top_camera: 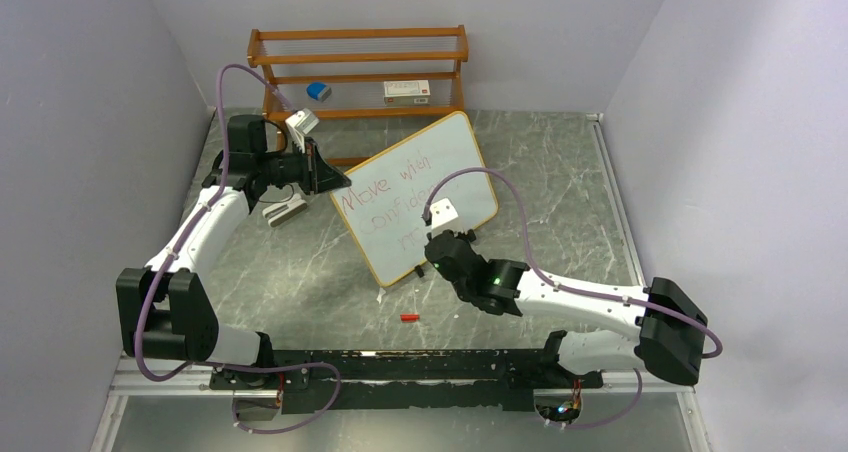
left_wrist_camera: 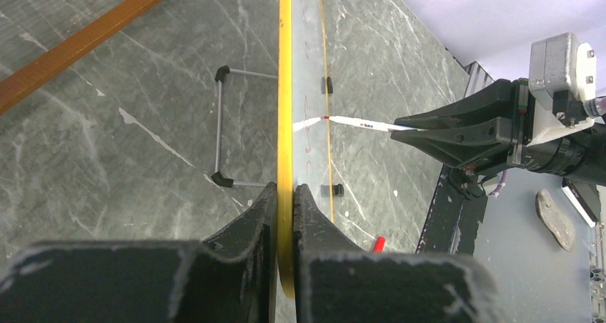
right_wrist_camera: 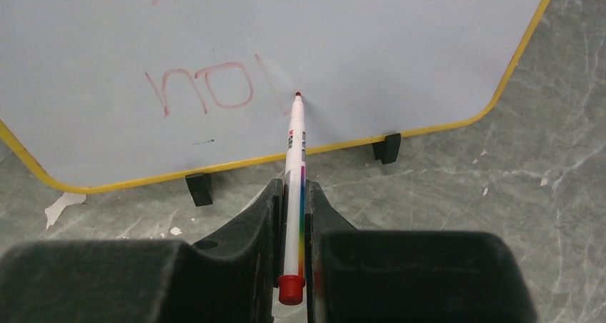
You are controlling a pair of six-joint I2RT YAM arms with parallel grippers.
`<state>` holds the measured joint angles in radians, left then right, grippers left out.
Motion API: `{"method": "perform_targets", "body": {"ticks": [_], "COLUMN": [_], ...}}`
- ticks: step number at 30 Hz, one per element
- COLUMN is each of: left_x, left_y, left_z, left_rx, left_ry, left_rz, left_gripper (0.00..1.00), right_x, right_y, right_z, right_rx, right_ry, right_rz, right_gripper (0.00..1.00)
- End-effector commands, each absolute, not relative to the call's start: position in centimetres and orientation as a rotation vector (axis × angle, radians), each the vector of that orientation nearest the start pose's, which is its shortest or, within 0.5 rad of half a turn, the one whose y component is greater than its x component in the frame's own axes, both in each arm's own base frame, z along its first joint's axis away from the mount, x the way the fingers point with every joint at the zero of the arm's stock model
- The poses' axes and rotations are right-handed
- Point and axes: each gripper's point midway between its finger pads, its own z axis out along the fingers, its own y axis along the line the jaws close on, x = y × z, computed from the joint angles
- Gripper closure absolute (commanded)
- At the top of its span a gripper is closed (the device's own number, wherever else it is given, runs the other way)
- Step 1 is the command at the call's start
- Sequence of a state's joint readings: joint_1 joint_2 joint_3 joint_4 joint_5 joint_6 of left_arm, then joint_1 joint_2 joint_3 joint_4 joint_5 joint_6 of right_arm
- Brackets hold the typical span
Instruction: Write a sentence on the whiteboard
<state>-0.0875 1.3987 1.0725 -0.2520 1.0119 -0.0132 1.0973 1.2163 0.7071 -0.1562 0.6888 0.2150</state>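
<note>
**A:** Wrist view. What does the right hand (right_wrist_camera: 291, 189) hold?

**B:** Its jaws are closed on a marker (right_wrist_camera: 294, 151), gripped toward the rear end. The red tip touches the whiteboard (right_wrist_camera: 300, 44) low on its face, just right of a part-written third line of red writing (right_wrist_camera: 200, 87).

**A:** And the left hand (left_wrist_camera: 284, 191)?

**B:** It is closed on the board's yellow edge, one finger on each face. The board stands on the bench (top_camera: 300, 272) between the two arms, resting on its black feet (right_wrist_camera: 199, 189) with a wire stand (left_wrist_camera: 219, 126) behind it. The wooden rack (top_camera: 360, 72) is at the back.

**A:** What is the main hazard?

**B:** Too much push along the marker, I judge. The feet are small and the stand is light. A hard stroke could slide the board on the stone or twist it within the left hand's narrow pinch, smearing the letter.

**A:** And too little push?

**B:** The tip would lift off and leave gaps in the stroke.

**A:** Does the marker itself pose a risk?

**B:** Much of it sticks out ahead of the jaws. Sideways drag at the tip could rotate it in the grip, so the letters would drift.

**A:** Is there enough room?

**B:** Not much. The tip is near the lower frame, so a descending stroke may run onto the yellow rim.

**A:** Anything loose on the bench?

**B:** A red cap (top_camera: 408, 318) lies on the bench near the right arm. A wide sweep of that arm could knock it away.
</note>
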Motion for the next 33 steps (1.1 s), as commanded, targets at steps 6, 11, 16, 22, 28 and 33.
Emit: {"method": "perform_targets", "body": {"ticks": [6, 11, 16, 22, 28, 33], "left_x": [33.5, 33.6, 33.6, 33.6, 33.6, 33.5], "left_y": [-17.3, -17.3, -17.3, -17.3, -17.3, -17.3], "left_z": [21.3, 21.3, 21.3, 21.2, 21.2, 21.2], "left_rx": [0.682, 0.68, 0.681, 0.68, 0.68, 0.681], "left_ry": [1.952, 1.954, 1.954, 1.955, 1.956, 1.956], "left_rz": [-1.056, -1.054, -1.054, -1.052, -1.053, -1.053], "left_gripper": [0.95, 0.95, 0.95, 0.95, 0.95, 0.95], "right_x": [25.6, 25.8, 25.5, 24.7, 24.1, 24.0], "right_y": [25.1, 25.1, 24.5, 23.5, 22.5, 22.0], "right_z": [16.1, 16.1, 15.2, 13.8, 12.8, 12.4], "right_rx": [-0.497, -0.496, -0.5, -0.501, -0.493, -0.484], "right_ry": [1.914, 1.916, 1.941, 1.981, 2.012, 2.018], "right_rz": [0.083, 0.085, 0.077, 0.065, 0.05, 0.041], "right_gripper": [1.0, 1.0, 1.0, 1.0, 1.0, 1.0]}}
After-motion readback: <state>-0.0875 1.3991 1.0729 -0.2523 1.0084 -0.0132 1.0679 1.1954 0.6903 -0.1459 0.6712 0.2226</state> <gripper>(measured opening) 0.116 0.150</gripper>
